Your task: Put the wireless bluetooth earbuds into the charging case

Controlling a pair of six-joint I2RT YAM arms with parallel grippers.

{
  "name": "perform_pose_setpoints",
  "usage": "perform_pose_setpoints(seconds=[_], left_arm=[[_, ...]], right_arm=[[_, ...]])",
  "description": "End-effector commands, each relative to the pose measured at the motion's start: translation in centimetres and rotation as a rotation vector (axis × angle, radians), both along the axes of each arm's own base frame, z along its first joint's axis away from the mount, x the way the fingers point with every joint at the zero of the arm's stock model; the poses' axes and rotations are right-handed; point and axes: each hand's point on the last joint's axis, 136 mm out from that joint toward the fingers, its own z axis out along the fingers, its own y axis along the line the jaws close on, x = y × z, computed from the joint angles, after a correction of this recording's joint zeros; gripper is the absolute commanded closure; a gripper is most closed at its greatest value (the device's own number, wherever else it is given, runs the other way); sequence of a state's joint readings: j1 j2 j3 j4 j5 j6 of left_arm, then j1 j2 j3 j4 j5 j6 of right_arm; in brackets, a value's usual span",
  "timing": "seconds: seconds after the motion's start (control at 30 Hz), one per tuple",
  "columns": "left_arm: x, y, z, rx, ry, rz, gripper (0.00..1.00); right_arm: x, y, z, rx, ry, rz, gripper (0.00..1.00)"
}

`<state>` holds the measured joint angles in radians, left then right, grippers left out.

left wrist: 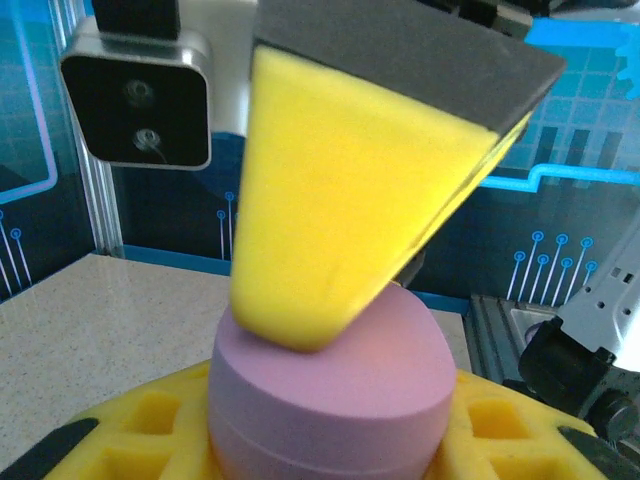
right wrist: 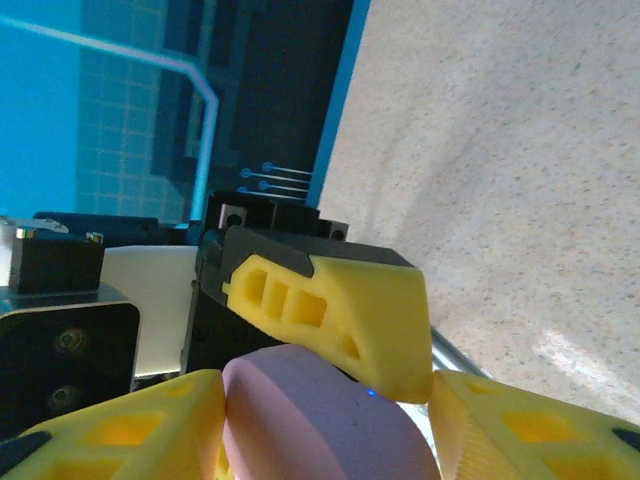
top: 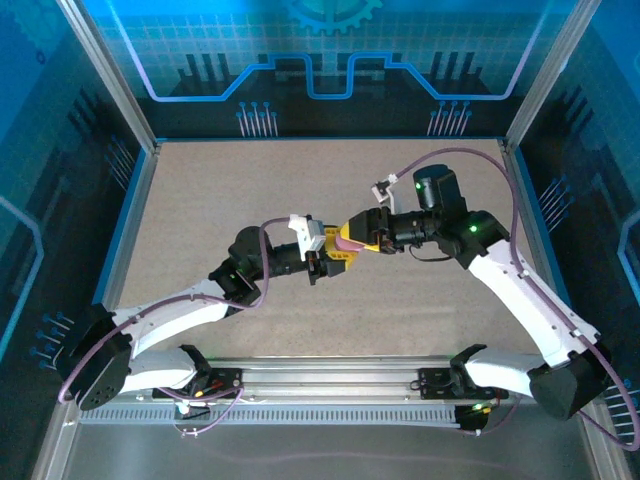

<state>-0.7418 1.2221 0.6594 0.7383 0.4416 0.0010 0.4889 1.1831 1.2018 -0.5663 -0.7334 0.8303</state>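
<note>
While left fingers grip pink case, right fingers part open, speckled beige tabletop below; blue walls.

Pink case underside (off-frame below)

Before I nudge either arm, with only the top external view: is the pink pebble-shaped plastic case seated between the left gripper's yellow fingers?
Observer: Yes, the left wrist view shows the pink pebble-shaped plastic case between the left gripper's two yellow fingers.
Operator: And the right gripper?
Observer: One of its yellow fingers is over the case's top.
Operator: Is the case open?
Observer: It looks closed, with a faint seam round its side.
</note>
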Motion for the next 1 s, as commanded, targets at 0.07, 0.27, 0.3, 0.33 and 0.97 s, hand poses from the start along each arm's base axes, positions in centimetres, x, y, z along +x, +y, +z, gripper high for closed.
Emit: perform_pose_setpoints(seconds=[0.07,0.27,0.3,0.33,0.97], left_arm=[[0.3,1.1,3.6,-0.093,-0.093,0.061,0.69],[0.1,0.7,3.4,-0.080,-0.086,0.029,0.69],[-0.1,0.6,3.4,-0.079,-0.087,0.018,0.69],[-0.3,0.5,3.3,-0.076,-0.085,0.005,0.69],[-1.1,0.1,3.5,-0.078,-0.086,-0.053,0.68]], right_arm=[[-1.8,-0.5,1.0,0.113,0.034,0.060,0.42],[-1.8,-0.7,1.7,0.163,0.011,0.067,0.62],[-1.6,-0.8,1.6,0.158,0.013,0.056,0.63],[-1.3,-0.9,1.3,0.152,0.019,0.042,0.62],[0.8,-0.7,0.1,0.196,0.050,-0.031,0.53]])
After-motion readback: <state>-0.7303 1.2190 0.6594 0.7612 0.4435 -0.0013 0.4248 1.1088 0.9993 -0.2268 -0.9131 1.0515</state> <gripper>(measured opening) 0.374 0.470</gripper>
